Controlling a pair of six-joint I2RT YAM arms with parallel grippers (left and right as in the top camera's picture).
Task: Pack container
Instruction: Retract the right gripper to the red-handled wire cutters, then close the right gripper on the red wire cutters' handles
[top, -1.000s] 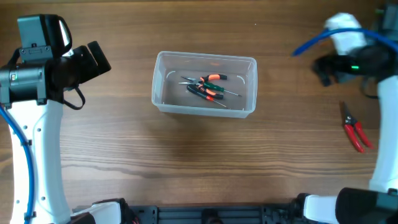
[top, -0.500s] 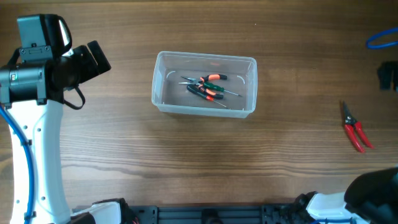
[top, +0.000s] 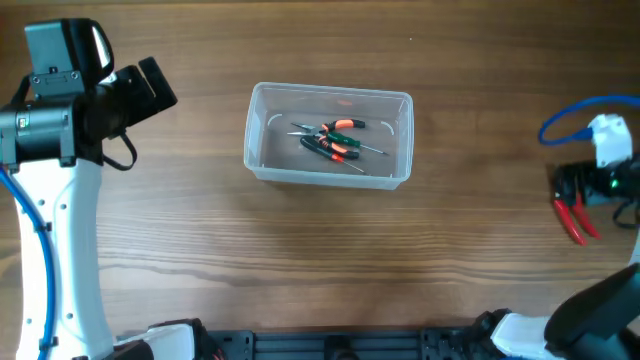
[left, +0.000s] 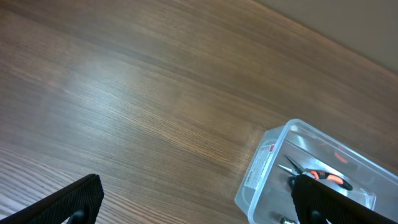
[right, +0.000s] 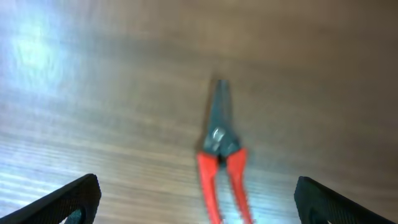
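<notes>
The clear plastic container (top: 330, 135) sits at the table's middle and holds several small hand tools (top: 335, 140) with orange, green and black handles. It also shows in the left wrist view (left: 311, 180) at lower right. Red-handled pliers (top: 575, 220) lie flat on the table at the far right, and in the right wrist view (right: 221, 162) they lie centred between the fingers. My right gripper (right: 199, 205) is open and hovers over the pliers; its arm (top: 595, 180) covers the pliers' jaws from above. My left gripper (left: 199, 202) is open and empty, left of the container.
A blue cable (top: 575, 115) loops off the right arm near the table's right edge. The left arm's white body (top: 60, 200) stands along the left side. A dark bar (top: 330, 345) runs along the front edge.
The right arm swung out of view and has come back lower, now over the red pliers. The left arm and the container have not moved.
</notes>
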